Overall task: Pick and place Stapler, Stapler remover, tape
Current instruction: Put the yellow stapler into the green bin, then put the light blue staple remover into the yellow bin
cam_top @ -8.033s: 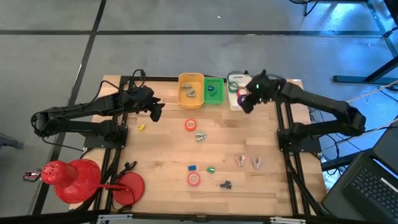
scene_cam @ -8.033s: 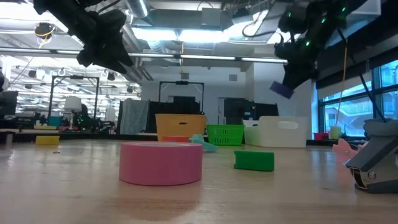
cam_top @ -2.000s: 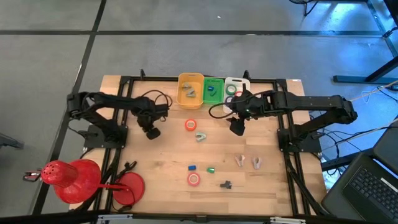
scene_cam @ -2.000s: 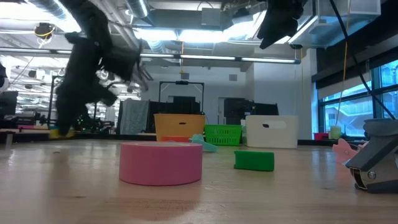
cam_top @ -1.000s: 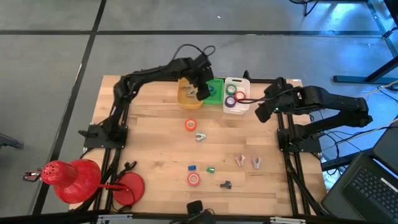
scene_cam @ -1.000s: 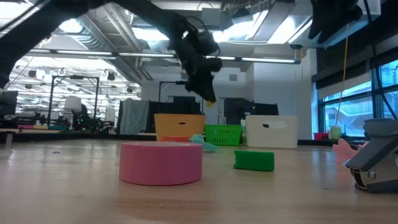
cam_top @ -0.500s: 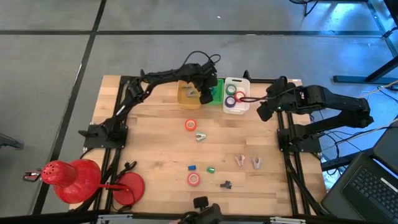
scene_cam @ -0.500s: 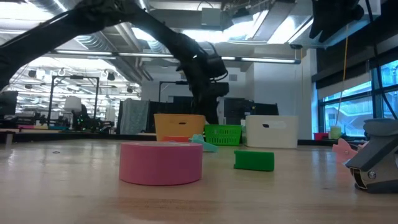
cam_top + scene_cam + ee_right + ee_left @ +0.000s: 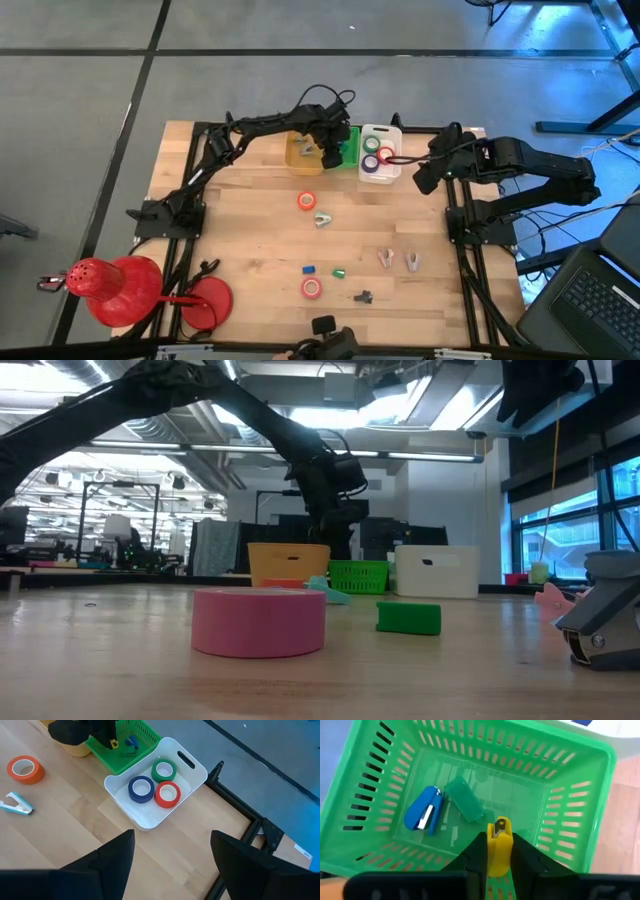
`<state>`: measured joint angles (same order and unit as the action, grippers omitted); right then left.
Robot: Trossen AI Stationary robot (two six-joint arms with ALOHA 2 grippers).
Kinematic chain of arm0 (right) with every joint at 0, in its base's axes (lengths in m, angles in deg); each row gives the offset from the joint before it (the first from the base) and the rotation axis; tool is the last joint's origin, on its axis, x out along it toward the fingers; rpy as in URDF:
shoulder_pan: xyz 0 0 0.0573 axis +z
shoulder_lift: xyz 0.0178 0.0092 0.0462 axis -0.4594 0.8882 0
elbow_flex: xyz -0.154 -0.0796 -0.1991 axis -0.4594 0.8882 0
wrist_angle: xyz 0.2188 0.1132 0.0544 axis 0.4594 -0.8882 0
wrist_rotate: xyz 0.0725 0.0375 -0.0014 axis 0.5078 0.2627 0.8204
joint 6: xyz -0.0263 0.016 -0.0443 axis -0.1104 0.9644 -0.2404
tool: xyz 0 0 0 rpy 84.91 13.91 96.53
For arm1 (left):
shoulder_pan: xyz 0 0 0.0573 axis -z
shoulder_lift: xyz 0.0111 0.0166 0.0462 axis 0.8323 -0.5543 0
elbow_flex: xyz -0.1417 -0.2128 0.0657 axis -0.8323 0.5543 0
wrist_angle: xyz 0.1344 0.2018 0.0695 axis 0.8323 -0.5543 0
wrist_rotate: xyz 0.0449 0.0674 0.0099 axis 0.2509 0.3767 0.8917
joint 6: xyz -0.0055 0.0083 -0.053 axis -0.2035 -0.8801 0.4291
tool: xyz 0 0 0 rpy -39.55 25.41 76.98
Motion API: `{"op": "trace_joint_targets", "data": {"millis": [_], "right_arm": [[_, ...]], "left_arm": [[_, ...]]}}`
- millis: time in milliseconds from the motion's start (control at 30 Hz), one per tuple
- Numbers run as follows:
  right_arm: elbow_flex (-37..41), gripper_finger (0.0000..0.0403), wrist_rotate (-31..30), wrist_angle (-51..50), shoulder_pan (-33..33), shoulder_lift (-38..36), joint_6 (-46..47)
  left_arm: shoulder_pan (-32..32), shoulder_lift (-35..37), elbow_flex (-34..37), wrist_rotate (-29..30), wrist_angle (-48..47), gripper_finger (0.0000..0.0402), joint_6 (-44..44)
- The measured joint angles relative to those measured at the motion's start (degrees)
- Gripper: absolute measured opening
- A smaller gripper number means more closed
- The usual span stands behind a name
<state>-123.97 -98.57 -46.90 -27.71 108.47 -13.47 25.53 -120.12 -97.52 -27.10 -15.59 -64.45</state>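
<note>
Left gripper (image 9: pixel 498 851): up over the green basket (image 9: pixel 582 805), squeezed tight on a little yellow stapler (image 9: pixel 498 846).
Green basket: holds a blue stapler (image 9: pixel 423 812) and a green stapler (image 9: pixel 464 801), lying just beside each other.
Right gripper (image 9: pixel 170 855): fingers wide apart, nothing in them, up near the white bin (image 9: pixel 197 770).
White bin: three tape rolls inside, green (image 9: pixel 164 771), blue (image 9: pixel 141 788) and red (image 9: pixel 167 794), packed close.
Yellow basket (image 9: pixel 301 150): next to the green basket, some grey things in it.
Table (image 9: pixel 250 260): orange tape roll (image 9: pixel 25 769) and a staple remover (image 9: pixel 15 803) lying close together; another tape roll (image 9: pixel 312 288), a small blue stapler (image 9: pixel 309 269) and a small green one (image 9: pixel 338 272) nearer the front.
</note>
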Motion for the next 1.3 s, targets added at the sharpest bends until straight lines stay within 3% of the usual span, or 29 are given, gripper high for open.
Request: {"op": "trace_joint_targets", "data": {"millis": [233, 400, 567, 733, 900, 1100, 1300], "right_arm": [[0.00, 0.0263, 0.00, 0.00, 0.00, 0.00, 0.02], [0.00, 0.0263, -0.02, 0.02, 0.00, 0.02, 0.02], [0.00, 0.0263, 0.00, 0.02, 0.00, 0.04, 0.13], [0.00, 0.0263, -0.02, -0.02, 0.00, 0.05, 0.95], [0.00, 0.0263, -0.04, -0.13, 0.00, 0.07, 1.00], [0.00, 0.0263, -0.34, -0.11, 0.00, 0.11, 0.96], [0.00, 0.0263, -0.48, -0.04, 0.00, 0.11, 0.94]], "left_arm": [[0.01, -0.02, 0.00, 0.37, -0.04, 0.0181, 0.00], [0.08, 0.37, -0.08, 0.37, -0.45, 0.0231, 0.08], [0.76, 2.06, -5.51, -2.14, -8.30, 0.0242, 3.44], [4.09, 3.42, -8.51, -13.49, -19.05, 0.0238, 5.41], [10.81, 4.21, -7.89, -11.24, -27.73, 0.0232, 2.47], [18.86, 4.18, -2.05, -6.47, -25.82, 0.0230, 2.27], [21.38, 4.14, 2.35, -5.99, -24.07, 0.0230, 1.98]]}}
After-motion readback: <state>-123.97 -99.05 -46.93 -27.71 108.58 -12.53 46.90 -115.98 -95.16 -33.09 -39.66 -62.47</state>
